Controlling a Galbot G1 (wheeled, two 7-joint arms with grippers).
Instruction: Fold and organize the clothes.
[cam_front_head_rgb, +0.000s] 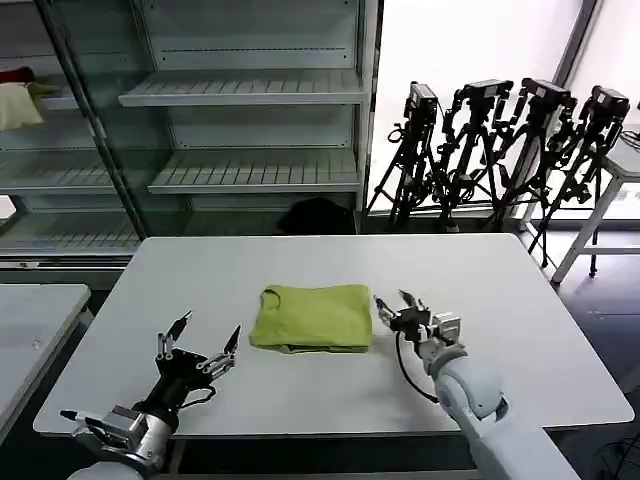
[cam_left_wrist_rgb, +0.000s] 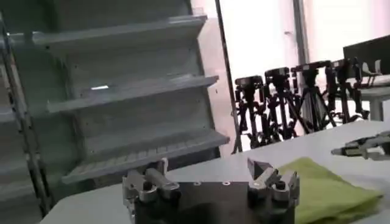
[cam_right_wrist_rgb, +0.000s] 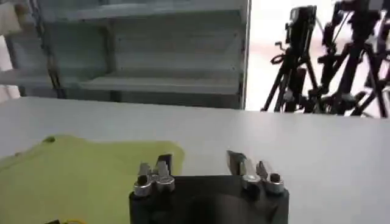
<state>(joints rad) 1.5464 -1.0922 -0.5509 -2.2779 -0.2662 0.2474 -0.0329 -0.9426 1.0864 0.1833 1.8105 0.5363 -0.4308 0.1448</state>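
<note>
The folded lime T-shirt (cam_front_head_rgb: 313, 317) is lying mid-table (cam_front_head_rgb: 520, 300), long axis running across, just to the inner side of the right tool (cam_front_head_rgb: 392, 305), whose fingers are gaping empty beside its edge. The left tool (cam_front_head_rgb: 200, 340), also spread open, is waiting farther off; bare table is surrounding both.

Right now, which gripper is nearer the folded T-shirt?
Right. The right gripper sits open just beside the T-shirt's right edge; the left gripper, also open, hangs off its near-left corner, farther away.
</note>
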